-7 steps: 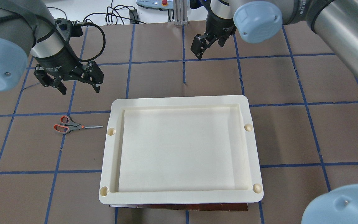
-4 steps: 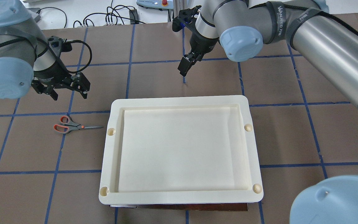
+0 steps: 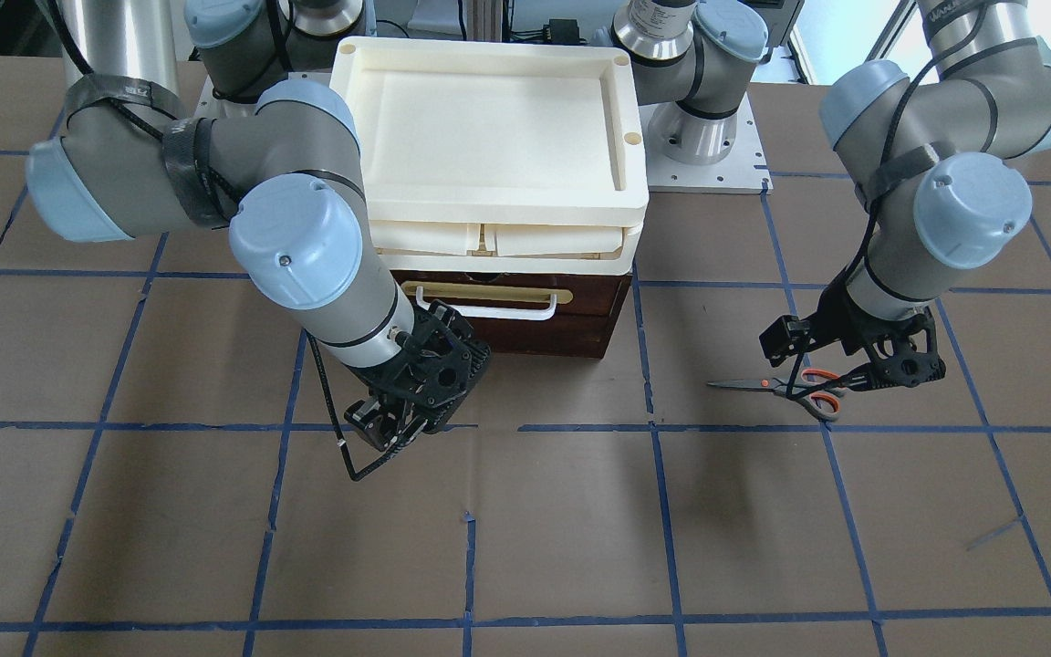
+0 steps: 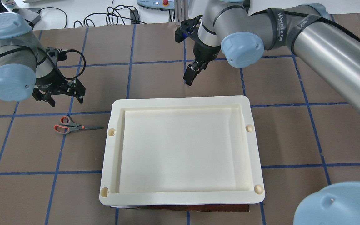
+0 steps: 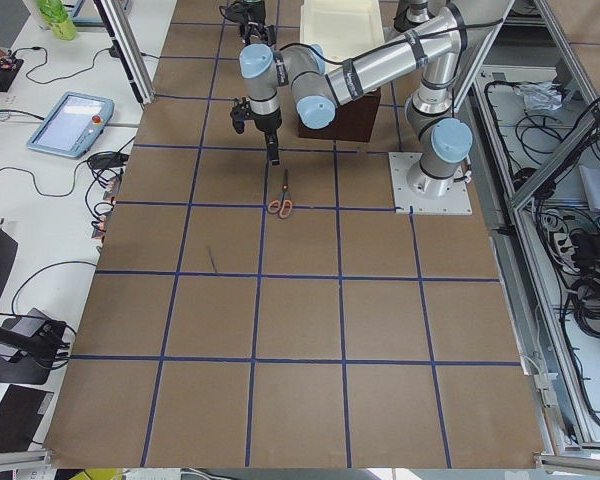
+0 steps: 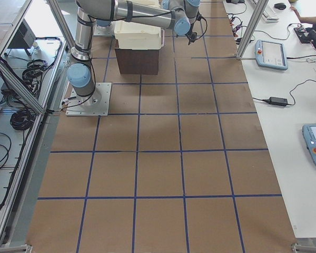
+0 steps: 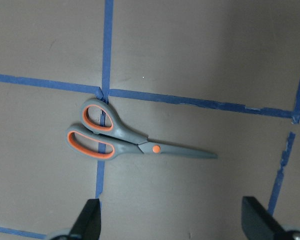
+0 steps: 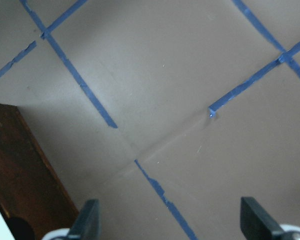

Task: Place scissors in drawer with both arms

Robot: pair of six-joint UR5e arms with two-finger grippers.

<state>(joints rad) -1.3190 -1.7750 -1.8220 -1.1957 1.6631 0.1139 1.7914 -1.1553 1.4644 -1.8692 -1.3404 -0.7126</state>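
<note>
We see a brown desk (image 4: 155,81) marked into squares with blue tape. White benches with cables and a teach pendant (image 5: 70,120) run alongside it.

From overhead, at the left, the left gripper (image 4: 67,100) hangs beyond the scissors (image 4: 78,127), which lie flat and closed on the desk. Their orange-lined loops sit over a tape line and the blades point toward the cream tray (image 4: 255,156). The tray fills the middle of that view and hides what is beneath it.

Only the front-facing view shows the drawer (image 3: 507,319), a dark wood front with a white handle (image 3: 489,312), under the stacked trays and well apart from the scissors.

The left wrist camera shows the left gripper spread wide. Both fingers (image 7: 87,222) sit at the bottom edge, and the scissors lie ahead of them, untouched.

Farther right, the right gripper (image 4: 188,78) points down at the desk just past the tray's far rim. Its wrist camera shows it wide open too, holding nothing, with bare desk between the fingers (image 8: 255,220) and a dark wooden corner (image 8: 20,175) at the left.
</note>
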